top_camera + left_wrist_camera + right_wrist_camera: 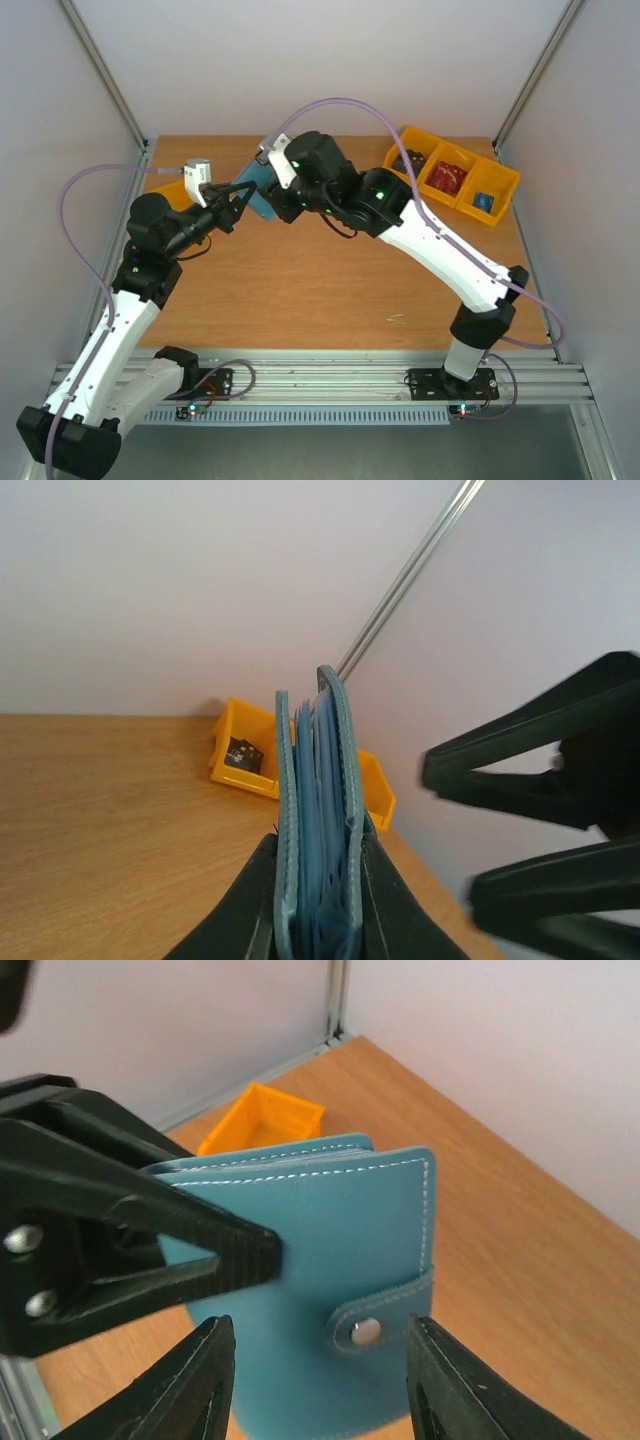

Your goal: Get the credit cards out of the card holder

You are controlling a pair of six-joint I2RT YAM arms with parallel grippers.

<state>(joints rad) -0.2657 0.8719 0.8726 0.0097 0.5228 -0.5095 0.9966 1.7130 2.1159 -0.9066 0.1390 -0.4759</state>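
Left gripper [318, 838] clamps the closed card holder [320, 1220] upright. Right gripper [318, 1345] is released, straddling the snap tab [385, 1315]. Recommended: pinch the tab squarely and peel outward

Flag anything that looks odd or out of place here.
Nothing spilled or damaged. One oddity: the card holder, pinched upright by the left end effector, has its snap tab fastened across the cover, so it is buttoned shut rather than opened for emptying.

Left fingers [238, 191] grip the teal card holder [262, 200] above the table [300, 290]
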